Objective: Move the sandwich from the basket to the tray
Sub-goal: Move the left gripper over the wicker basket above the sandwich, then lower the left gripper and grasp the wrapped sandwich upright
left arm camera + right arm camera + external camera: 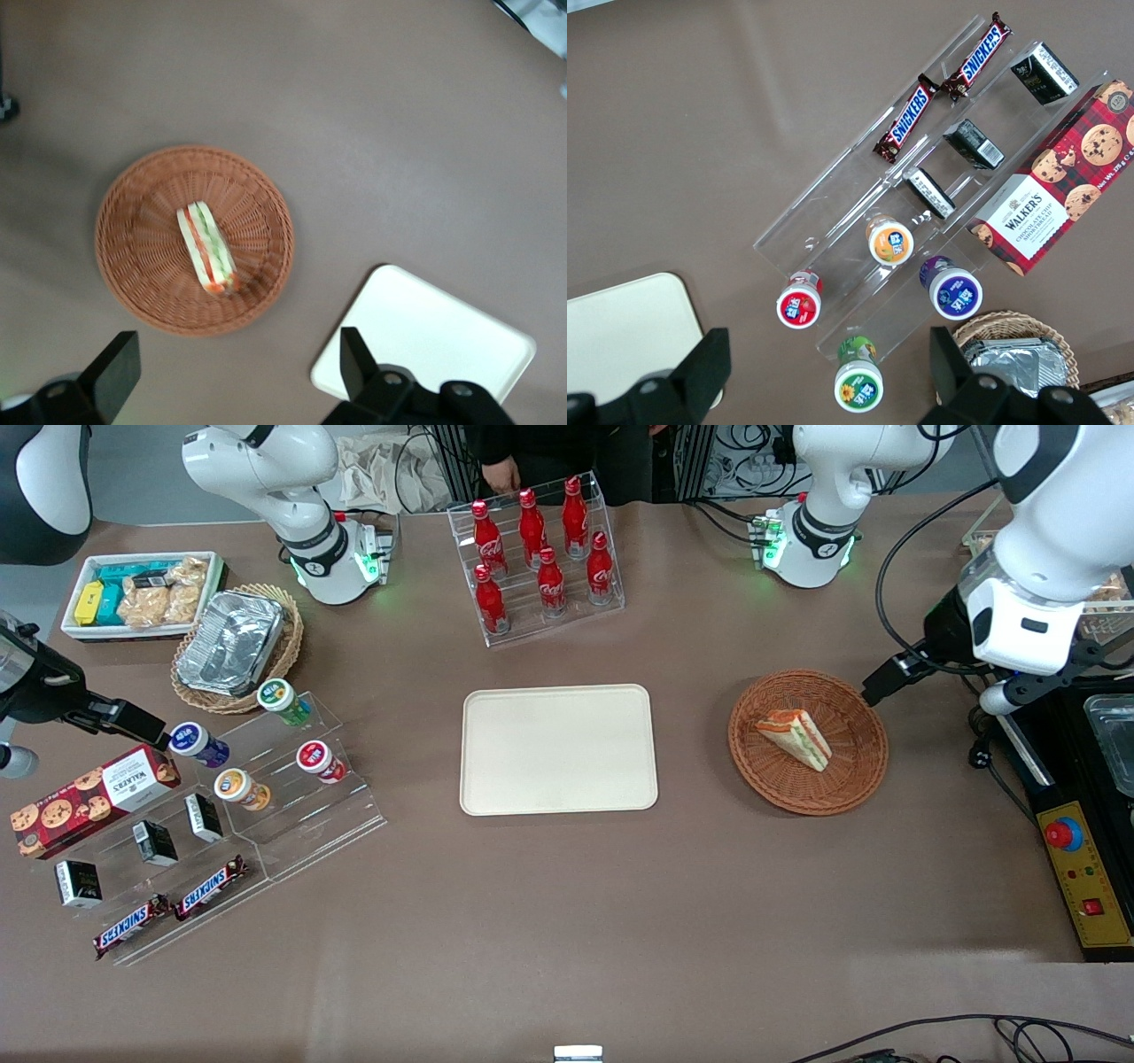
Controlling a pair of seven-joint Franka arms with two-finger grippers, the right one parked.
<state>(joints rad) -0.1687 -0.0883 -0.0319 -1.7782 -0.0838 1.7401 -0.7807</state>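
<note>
The sandwich [795,737] [206,248], a white-bread wedge with green and orange-red layers, lies in the round reddish-brown basket [850,788] [142,257]. The cream tray [558,748] [434,341] [620,336] lies flat and bare beside the basket, toward the parked arm's end. My left gripper [921,669] [235,372] hangs high above the table, off the basket's rim toward the working arm's end. Its fingers [354,359] stand wide open with nothing between them, and it touches nothing.
A clear rack of red cola bottles [540,549] stands farther from the front camera than the tray. Toward the parked arm's end are an acrylic stand with snacks [230,797], a tan basket with a foil container [235,646] and a white snack bin [133,593]. A control box [1085,877] sits at the working arm's end.
</note>
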